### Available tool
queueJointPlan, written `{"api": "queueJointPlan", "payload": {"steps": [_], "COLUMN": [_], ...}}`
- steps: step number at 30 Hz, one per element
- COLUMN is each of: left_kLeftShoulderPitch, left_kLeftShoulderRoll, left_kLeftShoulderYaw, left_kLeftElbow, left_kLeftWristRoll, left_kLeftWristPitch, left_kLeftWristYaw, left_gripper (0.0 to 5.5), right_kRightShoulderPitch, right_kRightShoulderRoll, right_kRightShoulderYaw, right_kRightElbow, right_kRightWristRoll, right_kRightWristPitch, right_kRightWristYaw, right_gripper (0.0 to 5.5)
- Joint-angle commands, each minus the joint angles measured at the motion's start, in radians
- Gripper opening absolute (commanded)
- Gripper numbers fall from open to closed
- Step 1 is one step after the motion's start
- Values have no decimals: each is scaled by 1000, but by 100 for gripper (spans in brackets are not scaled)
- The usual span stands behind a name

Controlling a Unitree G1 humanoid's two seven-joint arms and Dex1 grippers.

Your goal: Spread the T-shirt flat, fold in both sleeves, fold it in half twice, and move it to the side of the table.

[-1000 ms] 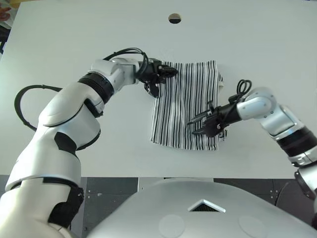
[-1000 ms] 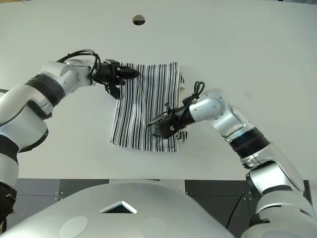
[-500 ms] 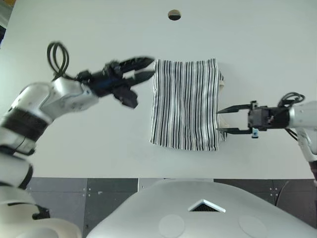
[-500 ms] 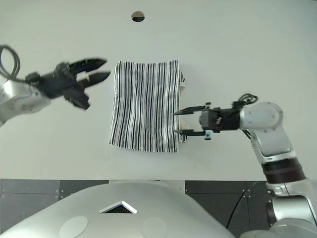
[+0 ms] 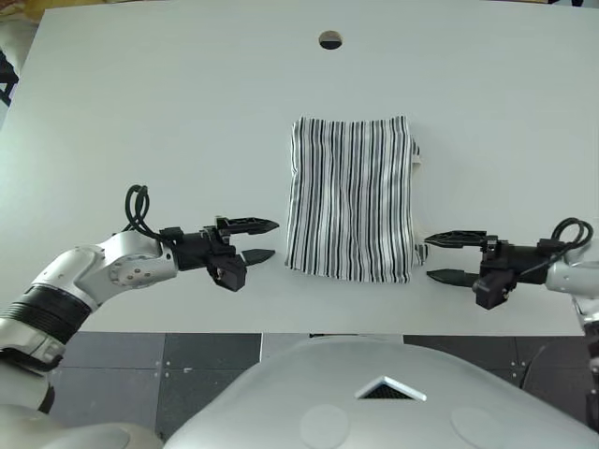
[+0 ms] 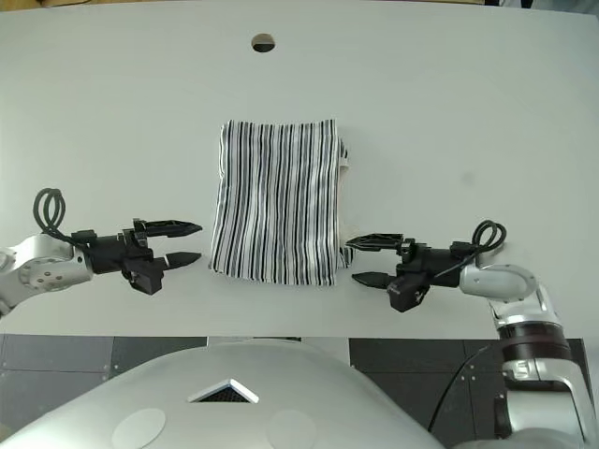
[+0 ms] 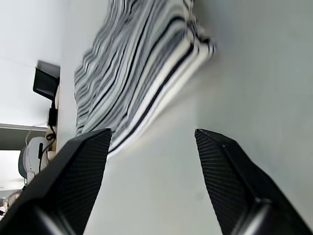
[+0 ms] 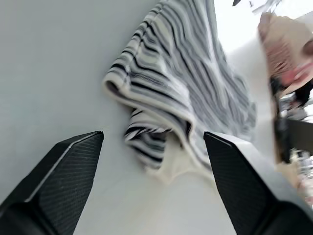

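Item: striped T-shirt (image 5: 351, 198), folded to a rectangle, mid-worktop (image 5: 140, 112), not yet at the side; a cream edge pokes out on its right. My left gripper (image 5: 271, 239): jaws apart, empty, just beside the near-left corner; my right gripper (image 5: 430, 257): jaws apart, empty, just beside the near-right corner. Hazard, in my judgement: the near-right layers sit loose; catching only the top one would undo the fold. Change: a second ago both grippers were over the cloth; now they are drawn back to its near corners.
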Motion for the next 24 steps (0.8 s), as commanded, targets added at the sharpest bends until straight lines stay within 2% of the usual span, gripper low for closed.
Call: {"api": "queueJointPlan", "payload": {"steps": [1, 8, 10, 15, 24], "left_kLeftShoulderPitch": [45, 51, 50, 34, 34], "left_kLeftShoulderRoll": [-72, -127, -139, -167, -192], "left_kLeftShoulderYaw": [-32, -5, 3, 25, 52], "left_kLeftElbow": [-5, -4, 2, 14, 24], "left_kLeftWristRoll": [88, 99, 101, 101, 109], "left_kLeftWristPitch": [27, 34, 37, 42, 27], "left_kLeftWristYaw": [-116, -182, -196, -220, -257], "left_gripper": [319, 319, 322, 231, 89], "right_kRightShoulderPitch": [-45, -76, -83, -98, -131], "right_kRightShoulderRoll": [46, 50, 38, 10, -28], "right_kRightShoulderYaw": [22, 119, 152, 225, 273], "right_kRightElbow": [103, 111, 110, 106, 126], "right_kRightWristRoll": [-244, -360, -364, -357, -359], "right_kRightWristPitch": [-55, -57, -49, -5, 64], "right_kRightWristYaw": [-117, -282, -308, -341, -411], "right_gripper": [379, 379, 342, 238, 65]}}
